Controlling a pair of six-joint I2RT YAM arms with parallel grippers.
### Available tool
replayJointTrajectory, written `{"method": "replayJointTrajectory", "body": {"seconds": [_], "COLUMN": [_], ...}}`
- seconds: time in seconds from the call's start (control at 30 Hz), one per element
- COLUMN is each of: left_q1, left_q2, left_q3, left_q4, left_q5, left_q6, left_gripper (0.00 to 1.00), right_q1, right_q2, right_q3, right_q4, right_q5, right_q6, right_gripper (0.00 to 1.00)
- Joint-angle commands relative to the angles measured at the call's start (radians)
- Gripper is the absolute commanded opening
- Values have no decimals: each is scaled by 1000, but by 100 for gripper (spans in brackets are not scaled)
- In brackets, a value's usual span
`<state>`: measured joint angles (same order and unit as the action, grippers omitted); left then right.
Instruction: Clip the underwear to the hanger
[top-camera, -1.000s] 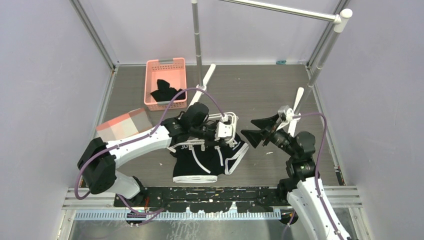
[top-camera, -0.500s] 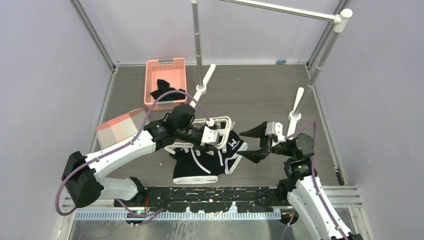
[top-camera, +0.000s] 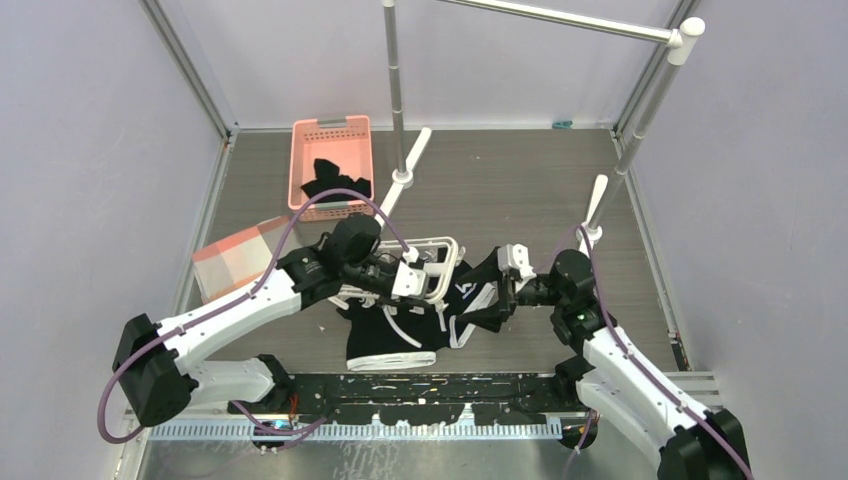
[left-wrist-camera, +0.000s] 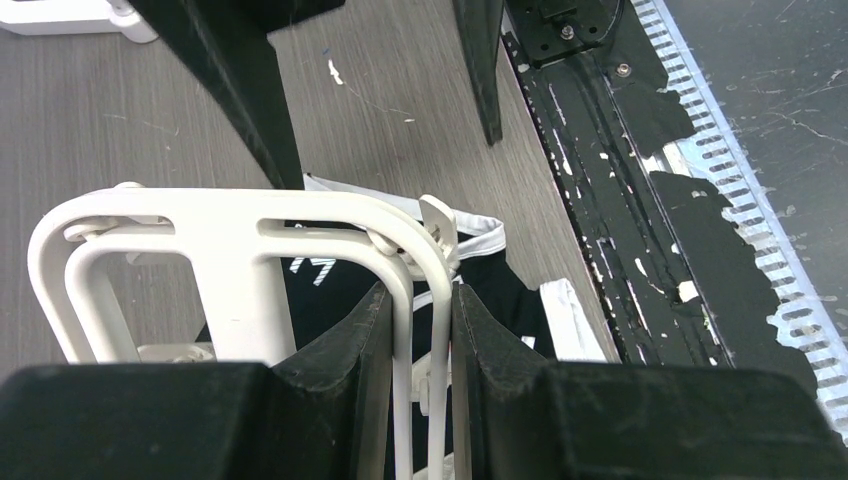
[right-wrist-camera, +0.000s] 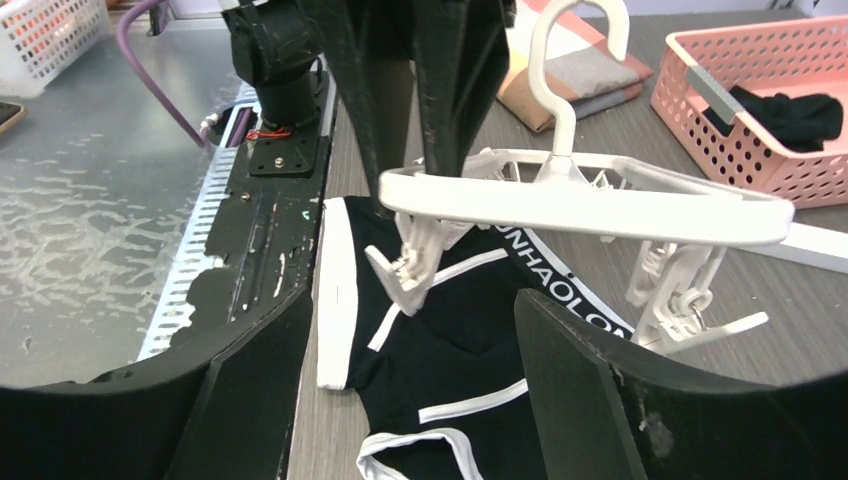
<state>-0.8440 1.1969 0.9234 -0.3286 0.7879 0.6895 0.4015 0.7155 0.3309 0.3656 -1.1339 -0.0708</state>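
Black white-piped underwear (top-camera: 395, 338) under hanger (right-wrist-camera: 600, 205) in left end effector (left-wrist-camera: 420, 300); right end effector (top-camera: 478, 297) wide

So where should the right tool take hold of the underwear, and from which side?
Best bet: the underwear's lettered waistband, lying flat just below the hanger's clips. Come from the robot's right, where the open right tool faces it, pinching the band's edge; the left tool holds the hanger.
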Motion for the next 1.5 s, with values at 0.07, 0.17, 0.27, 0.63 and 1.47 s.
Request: {"method": "replayJointTrajectory", "body": {"seconds": [0.07, 0.17, 0.27, 0.63, 1.47], "left_q1": [4, 5, 4, 5, 4], "left_q2": [-54, -56, -54, -51, -43], "left_q3": [4, 5, 12, 13, 11], "left_q4": [45, 41, 28, 21, 23], "left_q5": [6, 7, 13, 26, 30], "left_q6": [39, 42, 47, 50, 50], "left_gripper": [0, 0, 0, 0, 0], "right_q1": [71, 89, 94, 120, 177], "right_q2": [76, 108, 142, 238, 327], "right_q3": [-34, -39, -37, -24, -11], "right_q4": [234, 279, 316, 398, 521], "right_q5": [131, 129, 90, 47, 131], "right_q6": [67, 68, 69, 70, 98], "right_gripper": [82, 83, 84, 83, 74]}}
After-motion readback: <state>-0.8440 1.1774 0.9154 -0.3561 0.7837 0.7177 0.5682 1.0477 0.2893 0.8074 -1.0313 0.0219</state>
